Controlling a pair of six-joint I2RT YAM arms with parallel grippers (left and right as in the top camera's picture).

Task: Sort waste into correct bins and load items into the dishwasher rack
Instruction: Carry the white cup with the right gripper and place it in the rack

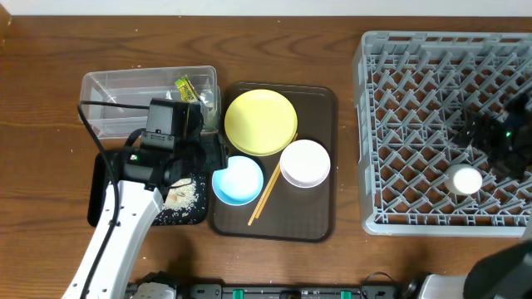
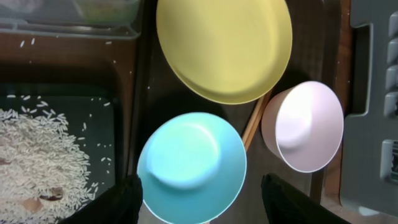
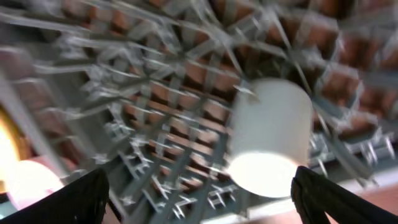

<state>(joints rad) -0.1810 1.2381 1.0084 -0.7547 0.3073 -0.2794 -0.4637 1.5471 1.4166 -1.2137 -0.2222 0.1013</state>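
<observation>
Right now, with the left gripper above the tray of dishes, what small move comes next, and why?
Probably lower the left gripper and close on the near rim of the blue bowl: its fingers stand open either side of that empty bowl, which is not yet in the rack.

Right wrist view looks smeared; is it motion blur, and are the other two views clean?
Right wrist: yes, motion blur streaks the dishwasher rack and softens the white cup. Left wrist: sharp, with a soft sheen on the light blue bowl. Overhead: sharp, though the cup looks overexposed.
</observation>
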